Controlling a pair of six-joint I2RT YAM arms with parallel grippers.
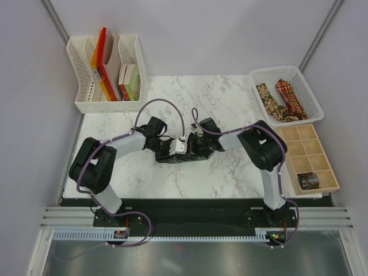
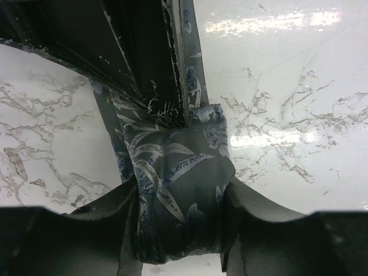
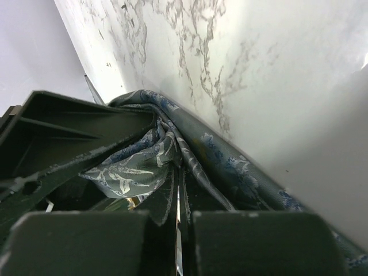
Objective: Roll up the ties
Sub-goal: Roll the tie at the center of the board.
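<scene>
The tie [image 2: 172,167], the grey-green one, has its wound end between the fingers of my left claw [image 2: 179,198]. That claw is half closed and hugs both sides of the bundle. The loose strip runs straight ahead to my right claw [image 3: 179,215], which is pinched shut on a fold of it, in the middle of the table [image 1: 230,98]. From overhead I see only a dark lump where the claws meet, while the left wrist camera shows the roll itself.
</scene>
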